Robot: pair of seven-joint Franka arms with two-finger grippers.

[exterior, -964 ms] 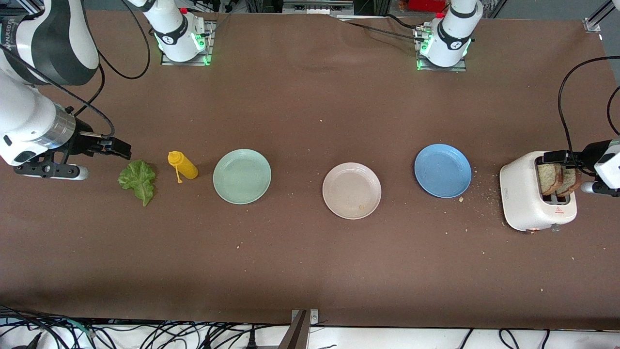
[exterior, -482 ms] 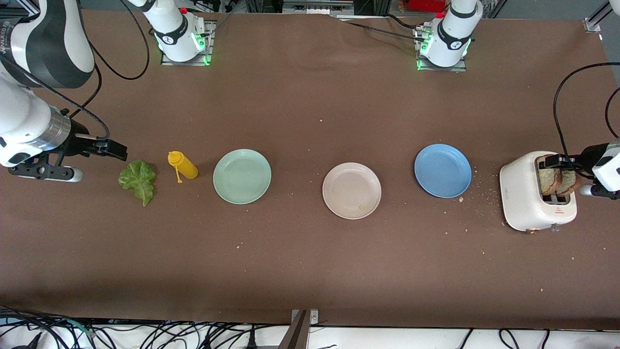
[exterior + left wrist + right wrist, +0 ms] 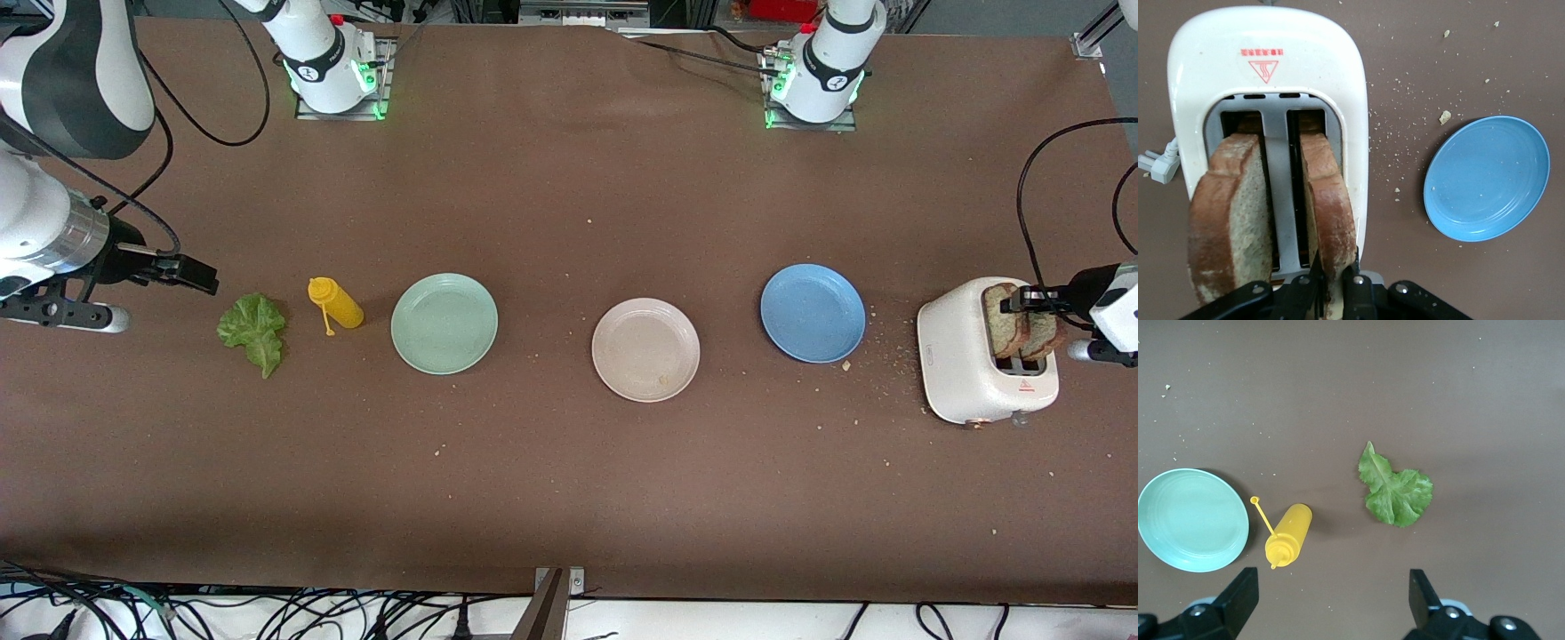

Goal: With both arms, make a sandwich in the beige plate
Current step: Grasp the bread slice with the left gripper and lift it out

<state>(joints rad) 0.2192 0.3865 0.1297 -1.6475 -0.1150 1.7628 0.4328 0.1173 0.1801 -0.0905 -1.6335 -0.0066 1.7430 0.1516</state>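
Left gripper (image 3: 1022, 300) at right edge of front view, over the white toaster (image 3: 960, 373), clamped on the top edge of one bread slice (image 3: 1331, 213); left wrist view shows fingers (image 3: 1313, 283) pinched across the crust of that slice, second bread slice (image 3: 1228, 213) standing free in the neighbouring slot. Toast judged light, stiff, dry, crumbly: crust edge looks the firmest hold, middle likely to crack under a hard pinch; straight pull upward advisable, since a tilt could jam the slice against the slot wall. Crumbs scattered around the toaster and blue plate (image 3: 813, 313) support the fragility estimate. Right gripper (image 3: 196, 274) at left of front view, fingers spread wide with nothing between them, over bare table just beside the lettuce leaf (image 3: 253, 331). Leaf judged very light, limp, thin, easily torn; lies flat, so a pinch at the ruffled edge or along the central rib seems best. Yellow sauce bottle (image 3: 335, 303) standing upright between leaf and mint green plate (image 3: 444, 322). Beige plate (image 3: 645, 349) centre frame, bare apart from a crumb or two; no sandwich part on it yet.
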